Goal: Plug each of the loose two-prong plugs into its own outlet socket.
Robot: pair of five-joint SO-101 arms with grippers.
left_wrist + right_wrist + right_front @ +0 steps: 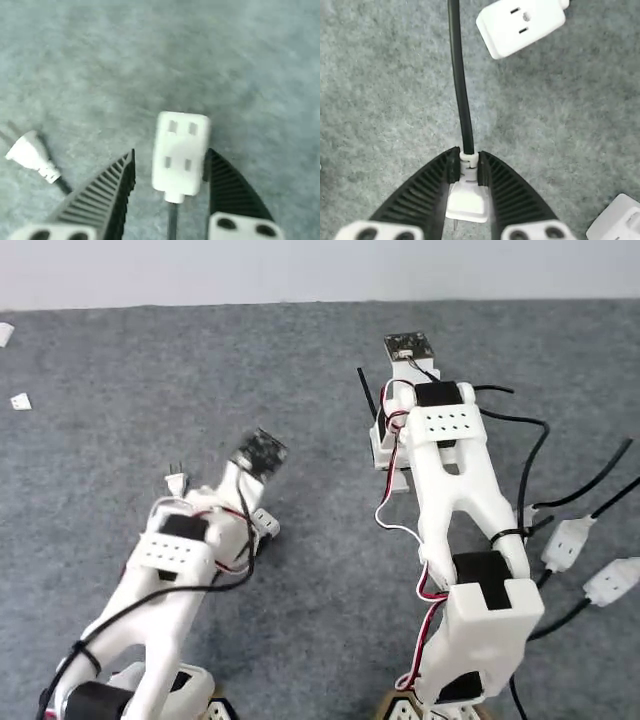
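Plug (466, 200), white, black cord (460, 75), clamped in your right gripper (467, 172) right of centre; outlet socket (180, 150) lies left, between the spread jaws of your left gripper (170, 156): close on it firmly before lining prongs up squarely.

Bright, even, diffuse light; shadows faint and soft throughout.

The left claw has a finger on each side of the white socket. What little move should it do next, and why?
Probably close the left gripper on the socket. It stands open around the white block, with a gap on the left side, so nothing holds the socket yet. The right gripper pinches a plug, which likely needs a steady socket to push into.
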